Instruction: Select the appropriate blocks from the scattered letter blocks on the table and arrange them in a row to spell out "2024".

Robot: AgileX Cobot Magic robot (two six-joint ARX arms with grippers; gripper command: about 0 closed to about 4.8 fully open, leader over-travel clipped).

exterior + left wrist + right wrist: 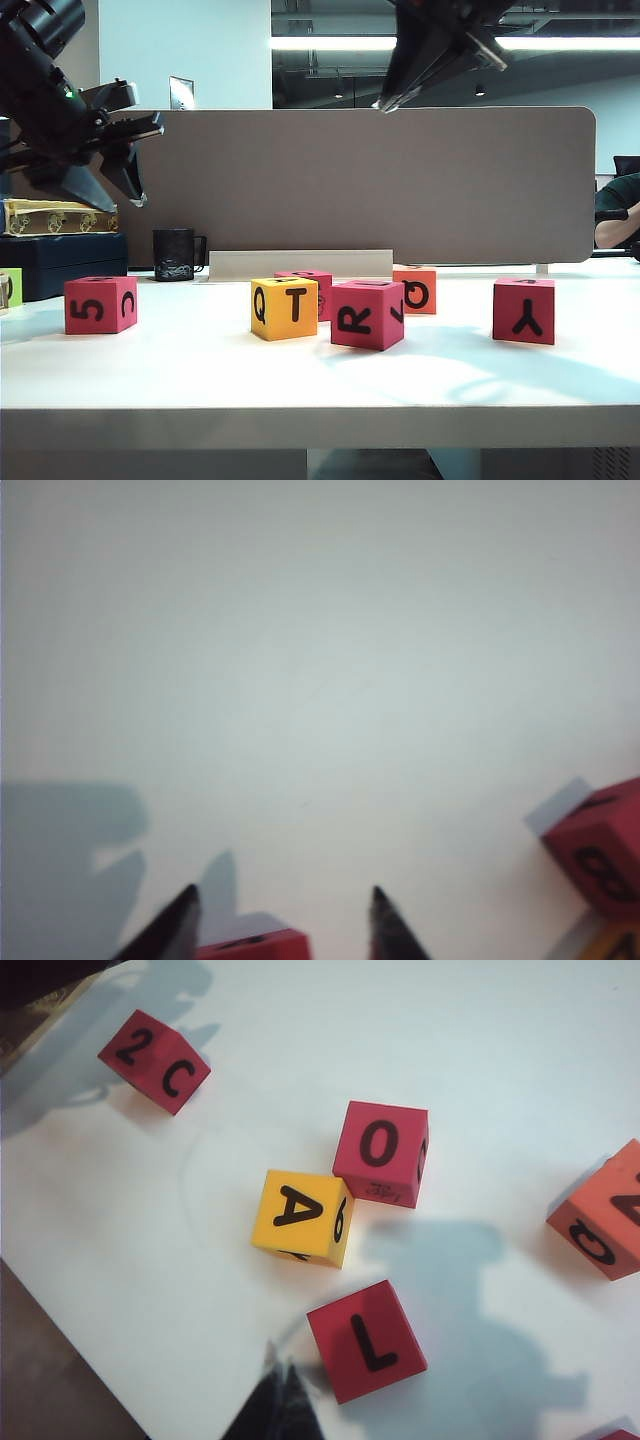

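The left gripper (125, 160) hangs in the air at the left of the exterior view, well above the wide, plain white, smooth tabletop (200, 375). Its dark fingers (168, 930) stand spread apart and hold nothing. In the left wrist view the top edge of a pinkish-red foam cube (250, 946) shows between the two fingertips, lower down on the table. In the exterior view the pinkish-red cube marked "5" and "C" (100, 304) sits on the table at the far left, below this gripper and apart from it.

The right gripper (392, 102) hangs high at the top middle of the exterior view, its fingers pressed together into one dark point and empty. In its wrist view that point (278, 1400) lies just beside the pinkish-red cube marked "L" (366, 1341), which shows "R" toward the exterior camera.

Left of that cube stands the yellow cube marked "Q" and "T" (284, 308), and just behind the two sits the pinkish-red cube with "0" on top (381, 1153). The orange cube marked "Q" (415, 290) stands further back, to the right of the group. The pinkish-red cube marked "Y" (524, 311) stands alone at the right, well apart from both grippers.
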